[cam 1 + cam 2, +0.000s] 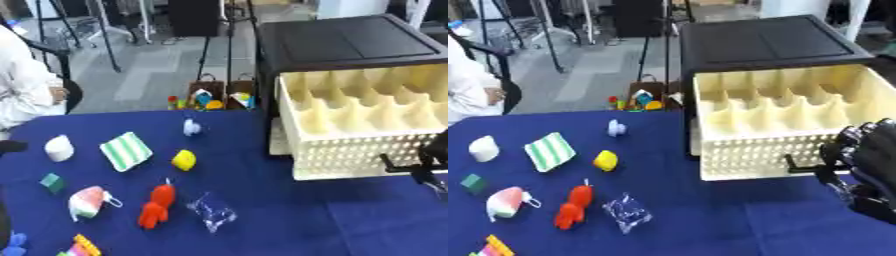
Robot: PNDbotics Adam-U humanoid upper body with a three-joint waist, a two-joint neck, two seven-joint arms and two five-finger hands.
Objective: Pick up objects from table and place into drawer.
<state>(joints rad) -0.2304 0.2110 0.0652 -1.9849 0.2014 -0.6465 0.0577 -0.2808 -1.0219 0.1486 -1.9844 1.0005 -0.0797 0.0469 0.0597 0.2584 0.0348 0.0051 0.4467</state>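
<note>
Cream drawer (785,135) pulled open from black cabinet (767,45), dividers inside. Right hand (868,167) at drawer front, fingers curled beside black handle (807,170); whether it has hold of it, cannot tell. Well left on blue table (710,220): one striped cloth (549,151), one red figure (573,206), one clear bag (627,213), one yellow block (605,160).

Cream drawer (780,137) pulled open, dividers showing, right beside my right hand (868,165). Red figure (573,207), yellow block (605,160), striped cloth (549,151) lie well left of it.
</note>
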